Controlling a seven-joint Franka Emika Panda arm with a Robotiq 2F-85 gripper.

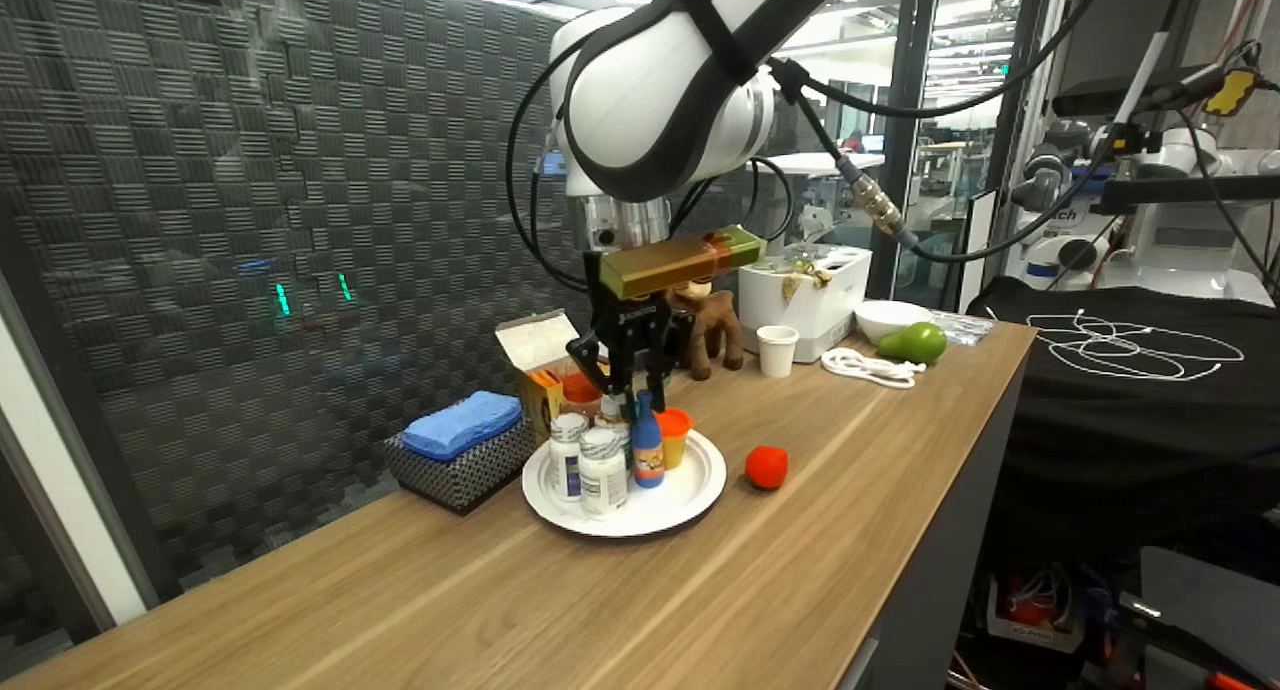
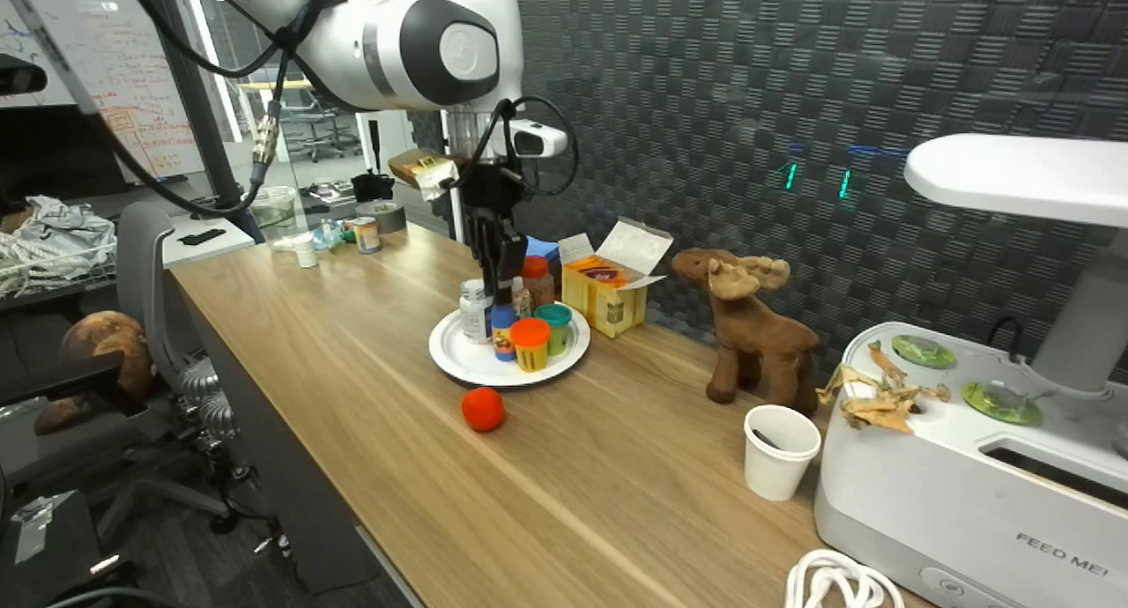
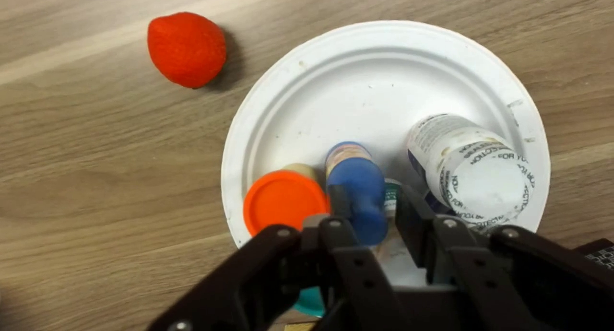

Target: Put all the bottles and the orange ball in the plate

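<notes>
On the white plate (image 3: 383, 38) stands a blue bottle (image 1: 648, 455), upright. My gripper (image 3: 376, 208) is around its top in the wrist view; one finger lies against or close to the bottle, while a gap separates the other finger from it. Two white pill bottles (image 1: 603, 480) share the plate, and another labelled bottle (image 2: 521, 298) is partly hidden behind the blue one. A red-capped brownish bottle (image 2: 538, 284) is at the plate's far side; whether it rests on the plate I cannot tell. The orange ball (image 3: 186, 49), reddish here, lies on the table beside the plate.
An orange-lidded tub (image 2: 531, 348) and a teal-lidded tub (image 2: 555, 326) crowd the plate near the gripper. Behind it are an open yellow carton (image 2: 608, 304) and a blue cloth (image 1: 465, 425) on a dark box. A plush moose (image 2: 758, 344) and paper cup (image 2: 777, 458) stand farther along.
</notes>
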